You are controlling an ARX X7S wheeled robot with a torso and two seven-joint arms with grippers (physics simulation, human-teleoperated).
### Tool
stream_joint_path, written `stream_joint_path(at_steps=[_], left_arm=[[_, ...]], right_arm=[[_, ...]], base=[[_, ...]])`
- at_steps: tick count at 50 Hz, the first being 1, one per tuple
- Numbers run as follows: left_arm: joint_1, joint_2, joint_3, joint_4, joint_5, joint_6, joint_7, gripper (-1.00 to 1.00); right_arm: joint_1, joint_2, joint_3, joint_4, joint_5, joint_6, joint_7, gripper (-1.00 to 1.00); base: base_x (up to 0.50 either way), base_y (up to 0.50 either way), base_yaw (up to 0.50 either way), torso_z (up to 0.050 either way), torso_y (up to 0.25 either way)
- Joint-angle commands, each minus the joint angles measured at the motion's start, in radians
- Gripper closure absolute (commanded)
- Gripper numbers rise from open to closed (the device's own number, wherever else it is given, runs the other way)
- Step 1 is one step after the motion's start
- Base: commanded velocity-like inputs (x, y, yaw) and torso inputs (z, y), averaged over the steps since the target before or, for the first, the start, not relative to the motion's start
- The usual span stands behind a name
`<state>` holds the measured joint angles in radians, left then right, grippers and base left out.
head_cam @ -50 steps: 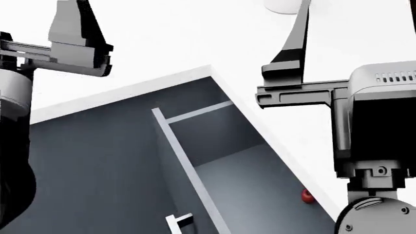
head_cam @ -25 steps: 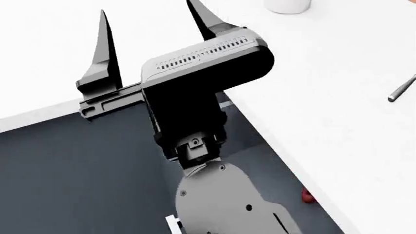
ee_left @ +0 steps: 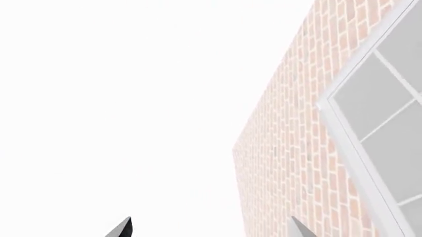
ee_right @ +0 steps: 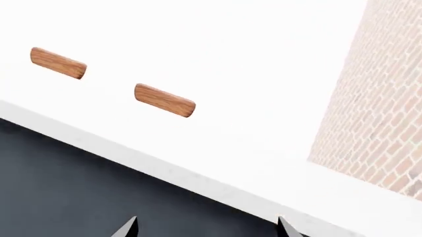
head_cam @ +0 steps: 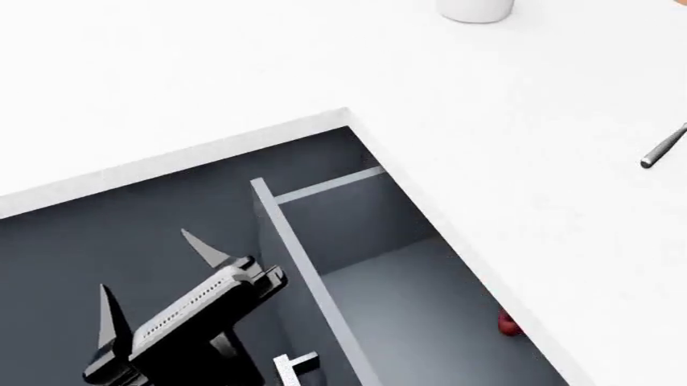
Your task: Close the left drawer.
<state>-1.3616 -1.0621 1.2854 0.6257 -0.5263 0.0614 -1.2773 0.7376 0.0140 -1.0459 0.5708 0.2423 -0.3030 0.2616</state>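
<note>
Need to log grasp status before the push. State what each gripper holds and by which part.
Nothing is held. The right gripper is open in front of the dark slate-grey left drawer, fingers apart and empty. The left gripper shows bare fingertips against white.

Left drawer (head_cam: 429,297) open beside hand (head_cam: 150,273); red object (head_cam: 508,324) inside.

One open drawer (head_cam: 429,281) shows in the head view, with one small red object (head_cam: 507,324) inside it. One gripper (head_cam: 150,277) hangs beside it, two fingertips spread apart. On the counter (head_cam: 322,56) sit one white cup (head_cam: 474,8) and one thin grey rod (head_cam: 664,148). The right wrist view shows two wooden blocks (ee_right: 164,100).
</note>
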Motion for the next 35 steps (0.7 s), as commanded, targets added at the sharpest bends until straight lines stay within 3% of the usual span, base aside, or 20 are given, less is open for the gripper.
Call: stream_joint_path(at_steps=[1, 10, 35], left_arm=[[0.019, 0.028, 0.007, -0.034, 0.009, 0.009, 0.01, -1.0], [0.036, 0.037, 0.009, -0.048, 0.018, 0.023, 0.012, -1.0], [0.071, 0.076, 0.018, -0.095, 0.039, 0.042, 0.031, -1.0]], right_arm=[[0.061, -0.014, -0.422, 0.362, 0.271, -0.267, 0.1, -1.0], [0.034, -0.014, -0.476, 0.424, 0.38, -0.302, 0.083, -1.0], [-0.106, -0.014, -0.438, 0.604, 0.579, -0.285, -0.041, -1.0]], base=[[0.0, 0.0, 0.0, 0.0, 0.0], [0.0, 0.0, 0.0, 0.0, 0.0], [0.0, 0.0, 0.0, 0.0, 0.0]])
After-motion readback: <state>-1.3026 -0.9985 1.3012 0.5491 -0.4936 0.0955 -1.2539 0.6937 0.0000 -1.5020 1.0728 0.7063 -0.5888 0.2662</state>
